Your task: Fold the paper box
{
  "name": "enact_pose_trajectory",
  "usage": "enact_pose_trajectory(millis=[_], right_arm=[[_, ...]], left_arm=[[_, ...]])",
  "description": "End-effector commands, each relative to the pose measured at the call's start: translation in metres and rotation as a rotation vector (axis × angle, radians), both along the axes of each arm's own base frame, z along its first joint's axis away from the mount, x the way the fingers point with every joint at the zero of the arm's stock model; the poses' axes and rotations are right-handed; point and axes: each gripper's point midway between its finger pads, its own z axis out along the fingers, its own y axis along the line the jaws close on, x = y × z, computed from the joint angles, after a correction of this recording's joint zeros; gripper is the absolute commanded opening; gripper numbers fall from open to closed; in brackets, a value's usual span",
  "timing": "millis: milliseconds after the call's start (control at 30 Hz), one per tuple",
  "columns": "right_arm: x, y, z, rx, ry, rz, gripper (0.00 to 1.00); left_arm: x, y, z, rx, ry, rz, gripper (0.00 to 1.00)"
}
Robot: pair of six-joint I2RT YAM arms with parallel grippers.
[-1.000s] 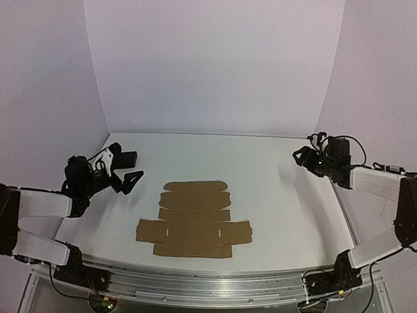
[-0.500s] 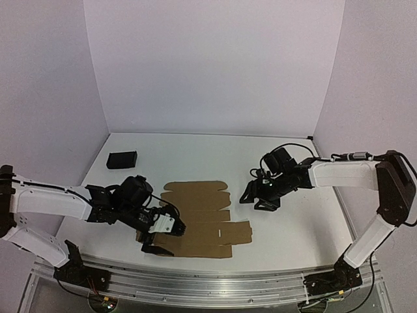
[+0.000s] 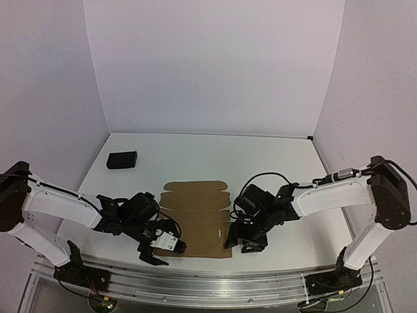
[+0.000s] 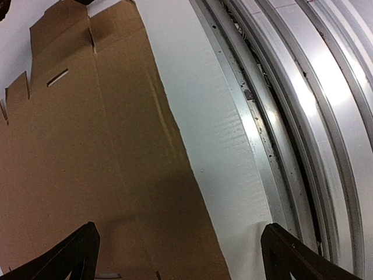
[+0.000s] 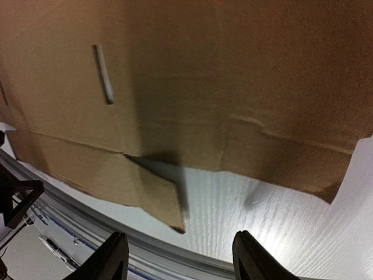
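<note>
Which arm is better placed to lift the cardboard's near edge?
Probably left: the left tool straddles the paper box's near edge, jaws wide open. The right tool hovers beside a corner flap, over table.

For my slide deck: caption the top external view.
Left gripper and right gripper flank the flat paper box.

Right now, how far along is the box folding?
Done: nothing; the paper box lies flat on the table, unfolded. In hand: left claw and right claw, both open, hover at its near corners. Left: every fold.
</note>
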Motion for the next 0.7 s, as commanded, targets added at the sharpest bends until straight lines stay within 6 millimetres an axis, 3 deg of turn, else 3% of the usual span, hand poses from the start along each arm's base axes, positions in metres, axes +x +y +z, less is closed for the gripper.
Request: enact_pose_trajectory(millis=[0,400,667], right_arm=[[-0.006,0.007,-0.014,0.020,0.068,-0.012,0.63],[-0.005,0.031,-0.027,0.204,0.068,-0.041,0.60],[0.002,0.041,-0.015,0.320,0.055,-0.121,0.15]], left_arm=[[-0.001,-0.004,-0.009,-0.015,-0.012,-0.024,1.00],[-0.008,0.003,-0.028,-0.017,-0.037,-0.087,0.93],[-0.008,0.007,-0.035,-0.005,-0.047,-0.078,0.91]])
